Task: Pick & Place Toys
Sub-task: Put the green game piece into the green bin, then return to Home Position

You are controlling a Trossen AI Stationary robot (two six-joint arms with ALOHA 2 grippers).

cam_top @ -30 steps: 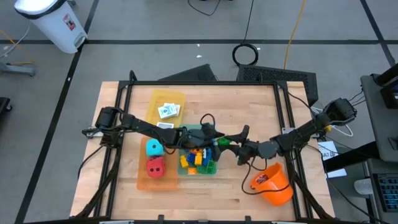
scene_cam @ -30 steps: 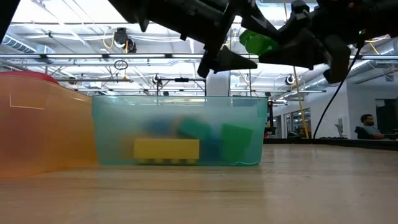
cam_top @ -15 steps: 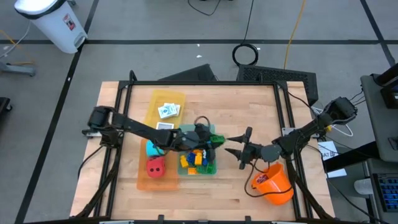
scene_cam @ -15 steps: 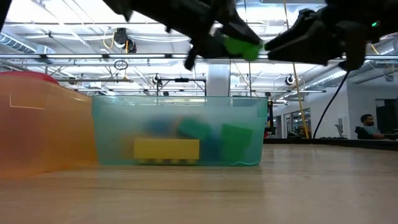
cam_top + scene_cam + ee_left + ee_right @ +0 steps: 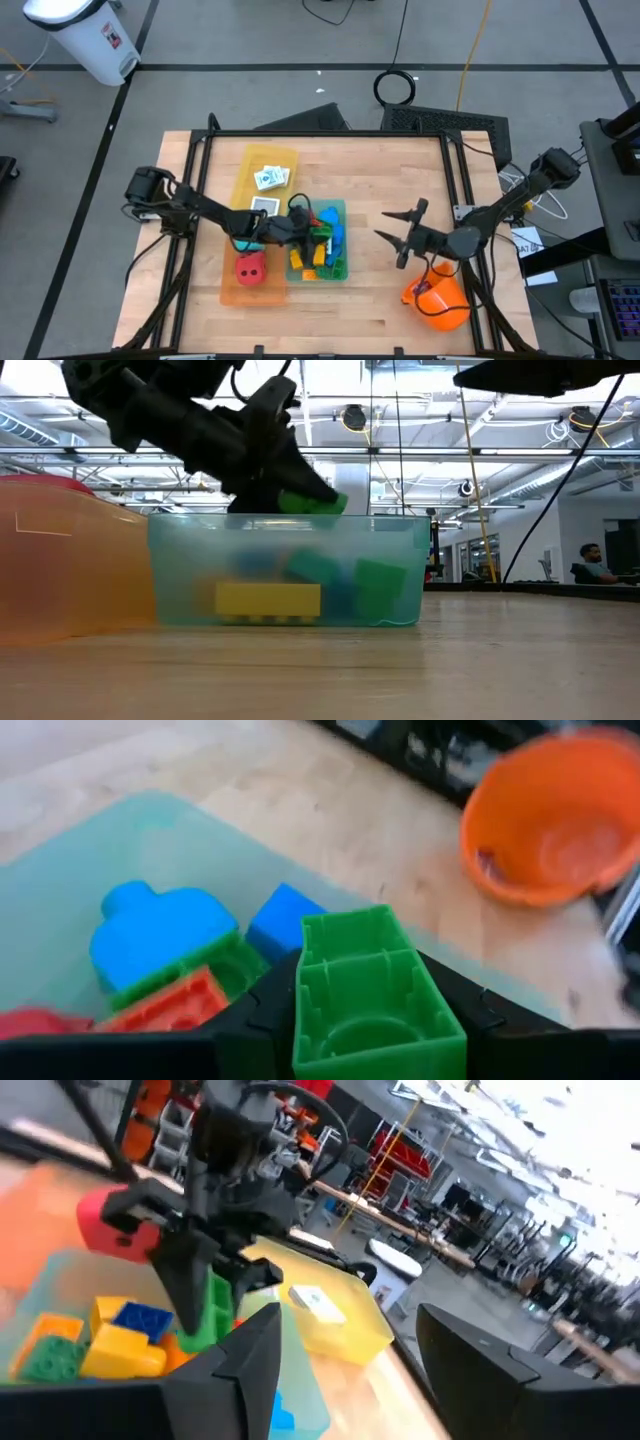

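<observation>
A green brick (image 5: 370,990) is in my left gripper (image 5: 308,222), which is shut on it over the teal tray (image 5: 338,212). In the low view the green brick (image 5: 312,504) hangs at the height of the teal tray's (image 5: 290,575) rim. Blue, yellow, red and green bricks (image 5: 318,252) lie in that tray. My right gripper (image 5: 382,224) stands open with nothing in it, to the tray's right, above the table; its open fingers (image 5: 240,1350) frame its wrist view. My left gripper pinches the green brick by two opposite sides (image 5: 305,1020) between its two fingers (image 5: 250,1020). The fingers come from the table's left, slanting a little down. The brick is lifted clear above the bricks in the tray, its hollow side (image 5: 365,1035) toward the wrist camera.
An orange bucket (image 5: 438,295) lies near the right edge, below my right arm. A yellow tray (image 5: 262,160) with white cards (image 5: 270,178) stands at the far left. An orange tray (image 5: 232,290) beside the teal one holds a red die (image 5: 250,267).
My left gripper has shut on the green brick that my right gripper held. It has carried the brick toward the table's left and down, to the teal tray's rim. My right gripper has opened, let go, rolled, and drawn back toward the right edge and up.
</observation>
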